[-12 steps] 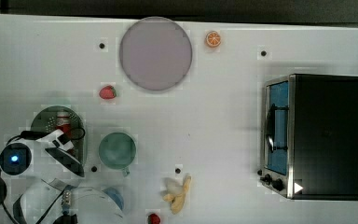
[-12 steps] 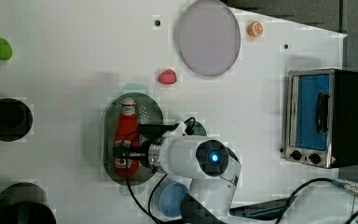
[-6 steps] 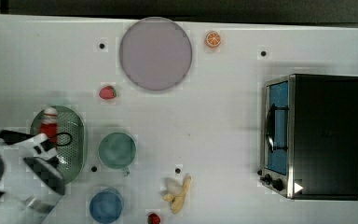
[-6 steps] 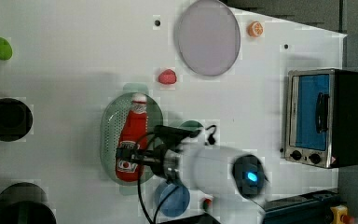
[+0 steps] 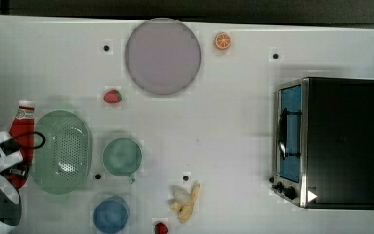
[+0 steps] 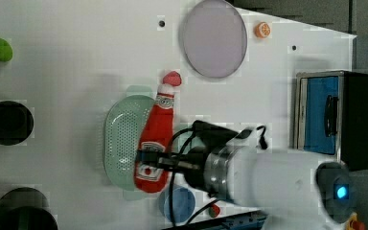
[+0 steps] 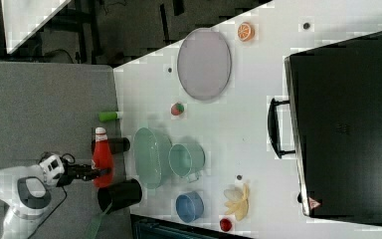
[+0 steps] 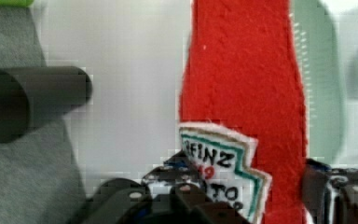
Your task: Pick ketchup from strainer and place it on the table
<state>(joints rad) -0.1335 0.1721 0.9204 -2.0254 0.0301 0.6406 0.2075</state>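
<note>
Ketchup (image 6: 154, 139) is clamped in the hand (image 6: 149, 160) by its lower body, lifted clear of the strainer (image 6: 122, 139) just beside it. Looks like the carry step, so next up is probably lowering onto bare counter (image 6: 76, 57) and letting go.

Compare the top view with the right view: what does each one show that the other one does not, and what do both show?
Top view alone: the perforated bottom of the strainer and the blue glass door of the toaster oven.

Right view alone: a grey mat beside the table, a black cylinder and a small green object.

Both: the gripper shut on the ketchup, held outside the strainer; the grey plate, green cup, blue cup, orange slice, banana.
</note>
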